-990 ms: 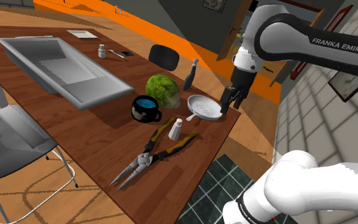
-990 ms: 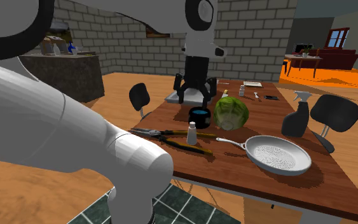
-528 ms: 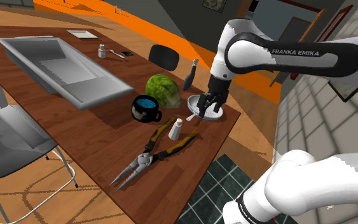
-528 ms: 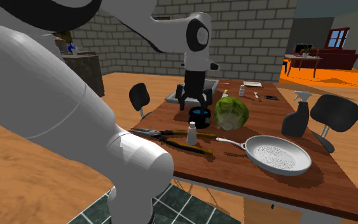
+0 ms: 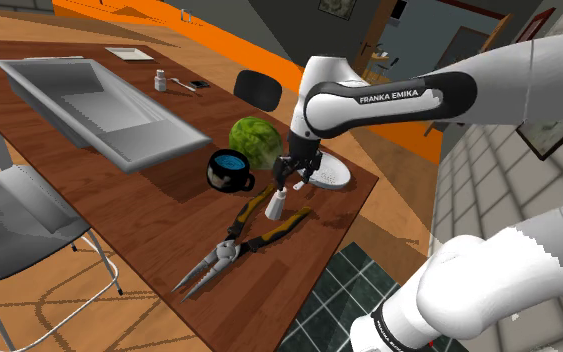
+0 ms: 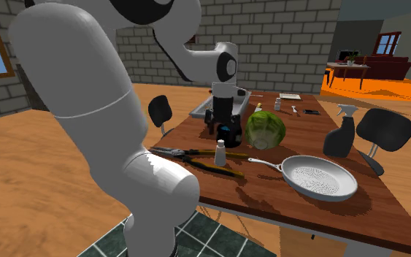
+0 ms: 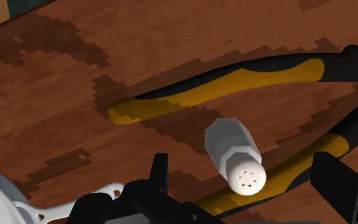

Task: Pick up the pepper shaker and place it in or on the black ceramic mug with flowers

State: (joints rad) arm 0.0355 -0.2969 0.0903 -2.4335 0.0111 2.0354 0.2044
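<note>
1. The gripper [image 5: 291, 179] is hovering just above the white pepper shaker [image 7: 234, 156]. Its fingers [image 7: 160, 184] are standing wide apart, with the shaker between them and untouched.
2. The shaker is standing upright on the wooden table [image 5: 169, 215], between the handles of the yellow-handled pliers [image 7: 222, 83] and near the black mug [image 5: 231, 170].
3. As I judge it, trouble is waiting in the descent. A fingertip could be landing on a pliers handle, or an off-centre squeeze could be tipping the slim shaker toward the frying pan [image 5: 334, 175] nearby.
</note>
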